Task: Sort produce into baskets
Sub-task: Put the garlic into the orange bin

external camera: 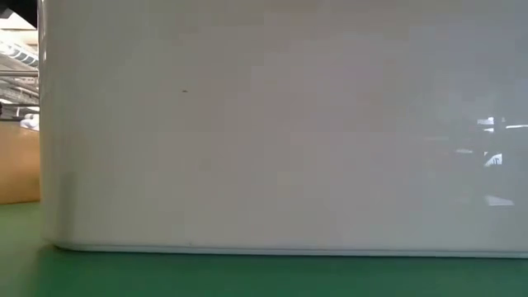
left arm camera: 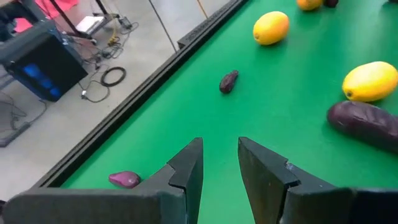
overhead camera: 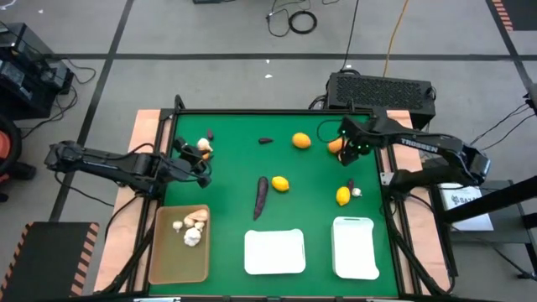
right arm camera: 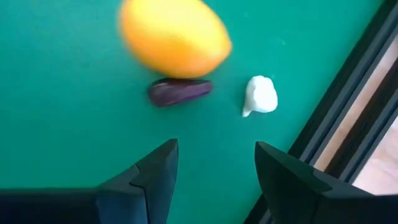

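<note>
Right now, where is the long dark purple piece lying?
In the high view, the long purple piece lies near the middle of the green mat, just left of a yellow fruit and above the middle white basket.

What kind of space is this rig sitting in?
Probably a robotics lab or workshop, not a kitchen. The green-topped table stands on a bare taped floor, loose cables trail behind it, and a black electronics box sits at its far edge.
</note>
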You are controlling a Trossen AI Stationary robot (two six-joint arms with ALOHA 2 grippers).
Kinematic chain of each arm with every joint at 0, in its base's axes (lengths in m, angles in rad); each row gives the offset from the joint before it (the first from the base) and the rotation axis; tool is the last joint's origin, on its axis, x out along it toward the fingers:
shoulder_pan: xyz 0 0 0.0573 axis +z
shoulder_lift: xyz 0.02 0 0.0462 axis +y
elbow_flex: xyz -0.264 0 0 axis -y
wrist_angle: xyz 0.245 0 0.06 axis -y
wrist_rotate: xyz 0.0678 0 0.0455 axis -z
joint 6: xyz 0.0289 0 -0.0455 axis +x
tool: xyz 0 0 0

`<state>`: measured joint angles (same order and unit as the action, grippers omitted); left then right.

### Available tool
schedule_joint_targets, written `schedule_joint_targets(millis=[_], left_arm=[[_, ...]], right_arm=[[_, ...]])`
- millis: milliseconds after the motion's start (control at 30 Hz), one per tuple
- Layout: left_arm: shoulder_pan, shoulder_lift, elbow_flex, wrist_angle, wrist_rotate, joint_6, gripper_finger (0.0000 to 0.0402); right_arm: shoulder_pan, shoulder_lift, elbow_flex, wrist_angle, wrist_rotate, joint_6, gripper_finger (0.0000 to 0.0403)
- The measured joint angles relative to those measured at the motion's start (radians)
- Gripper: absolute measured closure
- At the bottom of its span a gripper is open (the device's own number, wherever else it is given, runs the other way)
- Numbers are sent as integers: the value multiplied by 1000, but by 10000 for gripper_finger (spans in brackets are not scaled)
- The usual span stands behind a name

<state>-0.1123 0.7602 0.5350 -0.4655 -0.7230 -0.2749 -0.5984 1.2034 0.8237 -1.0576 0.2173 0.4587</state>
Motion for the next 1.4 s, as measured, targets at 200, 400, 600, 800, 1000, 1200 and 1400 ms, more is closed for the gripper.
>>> schedule_joint_targets(millis=[200,400,600,800,1000,1200,1400], left_arm=[[1,30,0,17,-21,2,292],[1,39,0,13,-21,27,292],[1,38,0,13,-21,27,292],[1,38,0,12,-20,28,292],[1,38,0,12,-20,28,292],[1,38,0,12,-19,28,292],[1,38,0,11,-18,28,292]], right_arm=[[-105,37,-68,104,45,-24,200],[-176,97,-74,182,43,-22,200],[-230,176,-73,195,43,-25,200],[-270,258,-73,223,43,-61,200],[-274,319,-73,256,36,-111,206],[-273,327,-71,260,35,-127,258],[-273,327,-47,212,47,-139,312]])
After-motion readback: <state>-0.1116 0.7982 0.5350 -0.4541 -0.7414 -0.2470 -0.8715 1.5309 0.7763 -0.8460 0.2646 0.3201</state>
